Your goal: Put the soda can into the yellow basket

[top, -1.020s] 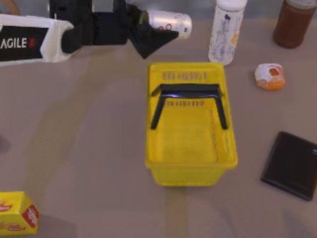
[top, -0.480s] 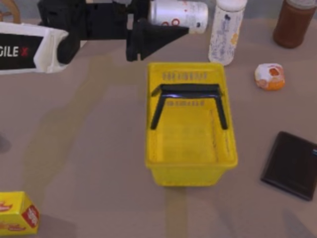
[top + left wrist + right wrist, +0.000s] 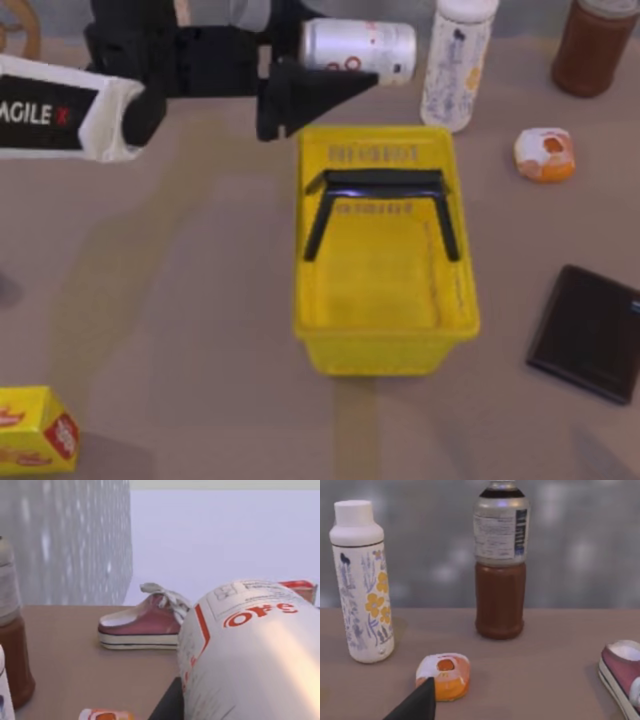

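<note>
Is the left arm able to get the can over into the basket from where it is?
Probably yes. The left gripper holds the can lying sideways, just beyond the basket's far rim. The basket is open, its black handle crosses only the far part, and nothing stands between them.

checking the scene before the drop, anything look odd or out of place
A pink shoe sits on the table among the bottles, an odd neighbour for groceries. The can lies sideways in the left gripper, above the table just beyond the basket. Nothing looks spilled or damaged.
</note>
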`<state>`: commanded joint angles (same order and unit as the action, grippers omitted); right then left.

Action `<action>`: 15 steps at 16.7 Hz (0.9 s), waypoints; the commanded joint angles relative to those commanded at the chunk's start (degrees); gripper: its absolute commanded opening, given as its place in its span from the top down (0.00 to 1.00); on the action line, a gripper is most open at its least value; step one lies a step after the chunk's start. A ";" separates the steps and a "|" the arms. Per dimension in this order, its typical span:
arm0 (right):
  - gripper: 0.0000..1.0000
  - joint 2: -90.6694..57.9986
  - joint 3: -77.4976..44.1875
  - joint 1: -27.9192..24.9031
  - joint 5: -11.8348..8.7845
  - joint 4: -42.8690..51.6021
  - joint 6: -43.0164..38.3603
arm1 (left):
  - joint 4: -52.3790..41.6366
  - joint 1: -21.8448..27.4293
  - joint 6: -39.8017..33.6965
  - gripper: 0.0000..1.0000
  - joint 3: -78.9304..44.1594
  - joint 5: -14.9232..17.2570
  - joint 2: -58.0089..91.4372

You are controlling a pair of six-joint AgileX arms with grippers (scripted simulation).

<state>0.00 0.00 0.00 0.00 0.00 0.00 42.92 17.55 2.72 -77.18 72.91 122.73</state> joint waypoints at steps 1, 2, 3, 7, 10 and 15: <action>0.00 0.00 0.00 0.00 0.00 0.00 0.00 | 2.50 -0.17 -0.05 1.00 0.65 0.00 1.62; 0.00 0.00 0.00 0.00 0.00 0.00 0.00 | 5.31 -0.31 -0.13 1.00 1.39 0.04 3.37; 0.00 0.00 0.00 0.00 0.00 0.00 0.00 | 8.13 -0.42 -0.21 1.00 2.15 0.12 5.14; 0.00 0.00 0.00 0.00 0.00 0.00 0.00 | 14.44 -0.73 -0.37 1.00 4.28 0.21 9.72; 0.00 0.00 0.00 0.00 0.00 0.00 0.00 | 14.53 -0.73 -0.37 1.00 4.32 0.20 9.80; 0.00 0.00 0.00 0.00 0.00 0.00 0.00 | 14.53 -0.73 -0.37 0.70 4.32 0.20 9.80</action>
<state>0.00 0.00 0.00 0.00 0.00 0.00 57.45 16.81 2.35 -72.85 73.12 132.53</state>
